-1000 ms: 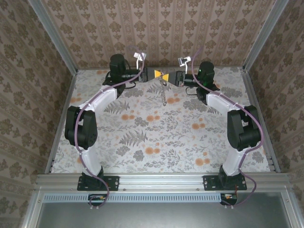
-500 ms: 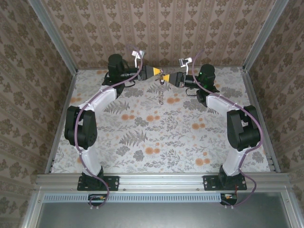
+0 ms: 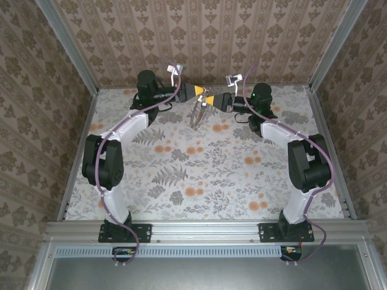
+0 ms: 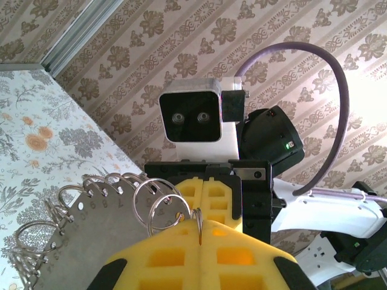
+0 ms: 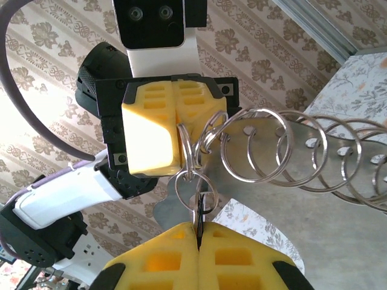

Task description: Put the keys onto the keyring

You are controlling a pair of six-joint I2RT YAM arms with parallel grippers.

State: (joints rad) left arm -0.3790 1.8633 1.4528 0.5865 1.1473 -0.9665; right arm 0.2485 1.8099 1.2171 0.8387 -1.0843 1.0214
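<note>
At the table's far end my two grippers meet tip to tip. My left gripper (image 3: 201, 92) (image 4: 199, 228) is shut on the thin edge of a silver keyring (image 4: 199, 216). That ring links to a grey metal plate (image 4: 78, 235) (image 3: 196, 115), which carries several more split rings and hangs below both grippers. My right gripper (image 3: 209, 99) (image 5: 198, 234) is shut on a small dark key (image 5: 198, 212), which hangs on a small ring just below the left gripper (image 5: 175, 130). In the left wrist view, the right gripper (image 4: 204, 196) faces me close behind the held ring.
The floral table (image 3: 199, 175) stretches toward the arm bases. Patterned walls (image 3: 205, 36) close the back and sides, with metal rails (image 3: 81, 60) at the corners. Purple cables (image 4: 338, 90) loop over both wrists.
My right gripper has closed onto the key. The hanging plate has swung to the left and tilted. Both grippers stay tip to tip at the far end.
</note>
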